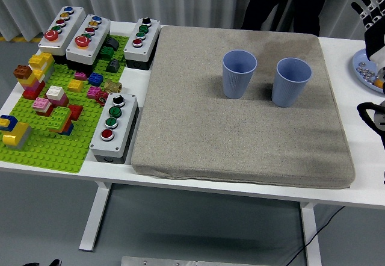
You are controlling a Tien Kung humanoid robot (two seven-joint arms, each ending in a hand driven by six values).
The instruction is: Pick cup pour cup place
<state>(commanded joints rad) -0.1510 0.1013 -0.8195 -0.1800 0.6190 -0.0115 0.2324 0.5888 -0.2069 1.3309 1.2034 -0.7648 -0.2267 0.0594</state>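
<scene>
Two blue plastic cups stand upright on a grey mat (pixel 240 139), side by side in its far half. The left cup (pixel 239 73) and the right cup (pixel 291 82) are a small gap apart, and I cannot see anything inside either. My right hand (pixel 367 4) is raised at the picture's top right corner with its fingers spread and holding nothing. It is well right of and beyond the right cup. A black part of the same arm (pixel 372 113) shows at the right edge. My left arm is out of sight but for black fingertips at the bottom edge, near the left corner.
A green brick baseplate (pixel 54 151) with several coloured bricks fills the table's left side. Button boxes (pixel 114 126) (pixel 142 40) (pixel 75 34) stand around it. A blue plate (pixel 363 67) with small metal parts lies at the right edge. A person in dark clothes (pixel 283 1) stands behind the table.
</scene>
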